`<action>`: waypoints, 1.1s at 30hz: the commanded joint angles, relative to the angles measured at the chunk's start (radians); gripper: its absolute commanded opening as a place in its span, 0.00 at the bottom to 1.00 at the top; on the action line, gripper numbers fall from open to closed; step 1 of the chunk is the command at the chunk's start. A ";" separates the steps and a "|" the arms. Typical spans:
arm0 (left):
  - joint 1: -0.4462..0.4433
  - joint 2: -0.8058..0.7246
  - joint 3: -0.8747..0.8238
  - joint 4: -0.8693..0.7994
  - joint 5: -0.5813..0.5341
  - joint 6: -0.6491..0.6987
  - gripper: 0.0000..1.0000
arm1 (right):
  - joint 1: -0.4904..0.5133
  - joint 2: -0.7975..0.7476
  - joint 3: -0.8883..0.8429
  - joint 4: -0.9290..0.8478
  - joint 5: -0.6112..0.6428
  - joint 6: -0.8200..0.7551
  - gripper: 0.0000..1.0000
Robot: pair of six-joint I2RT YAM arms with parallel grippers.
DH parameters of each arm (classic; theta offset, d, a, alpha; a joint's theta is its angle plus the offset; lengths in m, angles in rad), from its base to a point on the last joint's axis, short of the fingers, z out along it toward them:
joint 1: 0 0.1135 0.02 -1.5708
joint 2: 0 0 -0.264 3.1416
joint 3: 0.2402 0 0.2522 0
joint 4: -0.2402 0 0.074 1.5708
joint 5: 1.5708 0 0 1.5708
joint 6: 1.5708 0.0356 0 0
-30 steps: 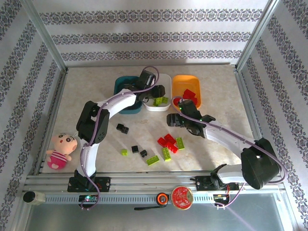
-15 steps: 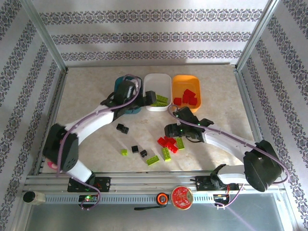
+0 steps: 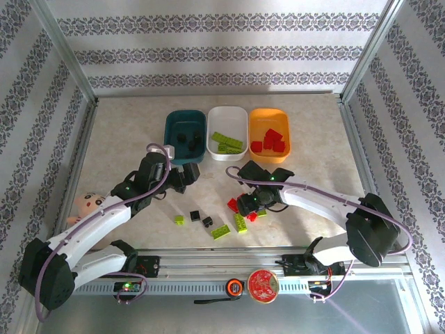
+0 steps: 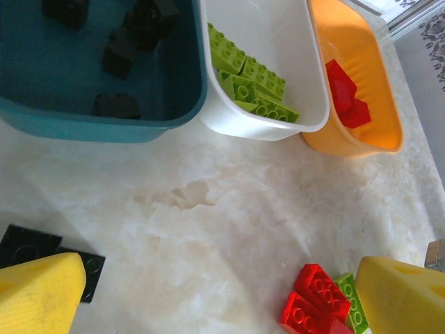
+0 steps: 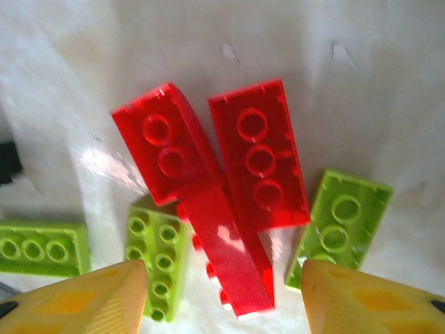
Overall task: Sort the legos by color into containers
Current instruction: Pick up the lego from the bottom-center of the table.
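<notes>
Yellow-padded right gripper (image 5: 222,282) hangs wide open above red legos (image 5: 259,163).

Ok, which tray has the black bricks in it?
The dark teal tray, leftmost of the three; the white tray holds lime green bricks, the orange tray red bricks.

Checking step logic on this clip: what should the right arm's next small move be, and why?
Probably lower the right gripper and close on the tilted red brick lying between its open jaws. That brick sits among lime bricks on the table, and the orange tray already holds reds.
</notes>
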 commanded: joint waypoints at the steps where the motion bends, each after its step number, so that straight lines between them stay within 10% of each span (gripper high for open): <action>1: 0.013 -0.025 -0.024 -0.065 -0.048 0.002 1.00 | 0.010 0.029 0.035 -0.127 0.019 -0.031 0.60; 33: 0.092 -0.047 -0.046 -0.106 0.029 -0.002 1.00 | 0.059 0.278 0.140 -0.134 0.037 -0.125 0.33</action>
